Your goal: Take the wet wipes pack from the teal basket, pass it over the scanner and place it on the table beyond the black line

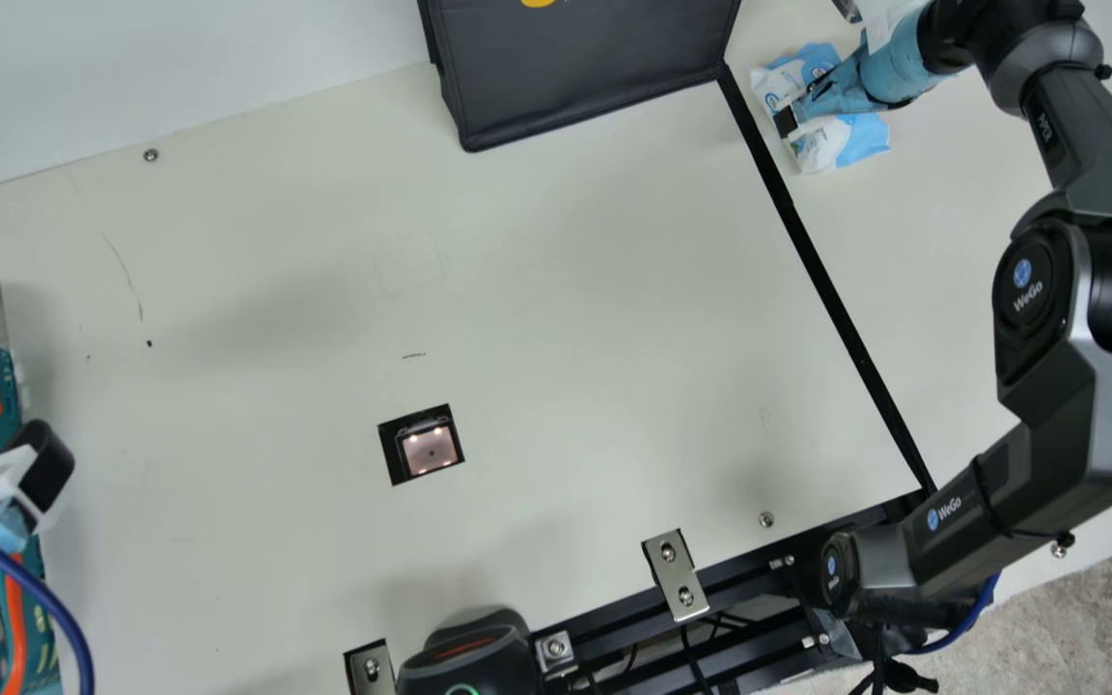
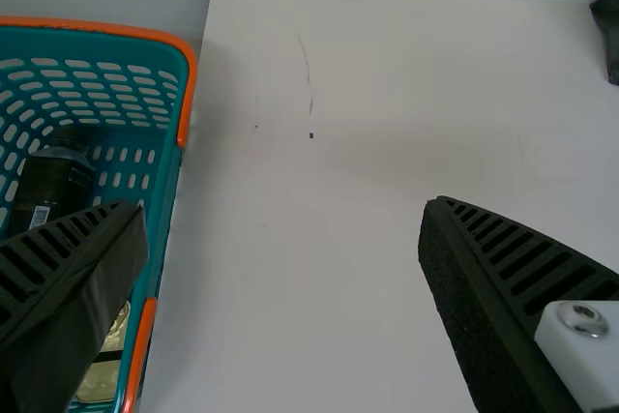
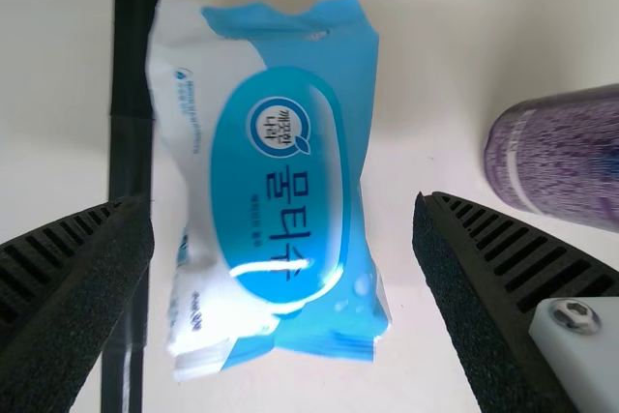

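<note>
The blue and white wet wipes pack (image 1: 846,145) lies flat on the table on the far side of the black line (image 1: 836,309), under my right gripper (image 1: 792,116). In the right wrist view the wet wipes pack (image 3: 280,181) sits between and below the spread fingers of my right gripper (image 3: 280,268), beside the black line (image 3: 131,162). My left gripper (image 1: 30,483) is over the edge of the teal basket (image 1: 6,386); its own view shows the left gripper (image 2: 280,268) open and empty, the basket (image 2: 164,181) beside it. The scanner window (image 1: 429,450) is in the table.
A black fabric bag (image 1: 585,68) stands at the table's back edge. A purple can-like object (image 3: 561,157) is close to the right gripper. In the basket lies a dark bottle (image 2: 53,181). A black device (image 1: 469,656) sits at the front edge near metal brackets (image 1: 675,574).
</note>
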Controlling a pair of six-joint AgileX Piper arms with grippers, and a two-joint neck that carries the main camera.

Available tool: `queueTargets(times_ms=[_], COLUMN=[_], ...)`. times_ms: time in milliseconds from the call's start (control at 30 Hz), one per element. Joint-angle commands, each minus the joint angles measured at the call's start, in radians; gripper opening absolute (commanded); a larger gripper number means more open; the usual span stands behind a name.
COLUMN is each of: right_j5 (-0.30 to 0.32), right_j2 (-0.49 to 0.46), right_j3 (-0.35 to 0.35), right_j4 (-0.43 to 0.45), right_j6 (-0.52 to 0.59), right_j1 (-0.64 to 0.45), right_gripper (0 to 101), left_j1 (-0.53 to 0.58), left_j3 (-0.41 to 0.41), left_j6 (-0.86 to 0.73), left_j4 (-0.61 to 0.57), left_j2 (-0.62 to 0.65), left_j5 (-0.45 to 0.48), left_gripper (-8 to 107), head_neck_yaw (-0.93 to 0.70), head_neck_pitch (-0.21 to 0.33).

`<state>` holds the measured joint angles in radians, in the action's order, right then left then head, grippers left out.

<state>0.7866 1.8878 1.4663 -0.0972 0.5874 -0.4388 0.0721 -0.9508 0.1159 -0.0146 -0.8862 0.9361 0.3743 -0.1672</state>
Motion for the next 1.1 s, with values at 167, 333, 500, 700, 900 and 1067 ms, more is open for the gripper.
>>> queueTargets(times_ms=[167, 333, 500, 700, 900, 1067], right_j5=[-0.005, 0.013, 0.044, 0.091, 0.142, 0.187], right_j2=[-0.141, -0.25, -0.363, -0.517, -0.599, -0.686], right_j3=[-0.042, -0.082, -0.127, -0.193, -0.234, -0.236], right_j4=[0.037, 0.046, 0.03, -0.001, -0.019, 0.002], right_j6=[-0.038, -0.066, -0.09, -0.114, -0.14, -0.212], right_j1=[0.042, 0.068, 0.081, 0.098, 0.127, 0.179], right_gripper=[95, 95, 95, 95, 95, 95], left_j1=[0.0, 0.0, 0.0, 0.0, -0.003, -0.017], left_j3=[0.0, 0.0, 0.0, 0.0, -0.016, -0.096], left_j6=[0.0, 0.0, 0.0, 0.0, -0.007, -0.044], left_j4=[0.0, 0.0, 0.0, 0.0, -0.001, -0.004], left_j2=[0.0, 0.0, 0.0, 0.0, 0.008, 0.049], left_j5=[0.0, 0.0, 0.0, 0.0, 0.018, 0.105], left_gripper=[90, 90, 90, 90, 90, 90], head_neck_yaw=[0.002, 0.002, 0.002, 0.002, -0.021, -0.138], head_neck_pitch=[0.029, 0.029, 0.029, 0.029, 0.029, 0.029])
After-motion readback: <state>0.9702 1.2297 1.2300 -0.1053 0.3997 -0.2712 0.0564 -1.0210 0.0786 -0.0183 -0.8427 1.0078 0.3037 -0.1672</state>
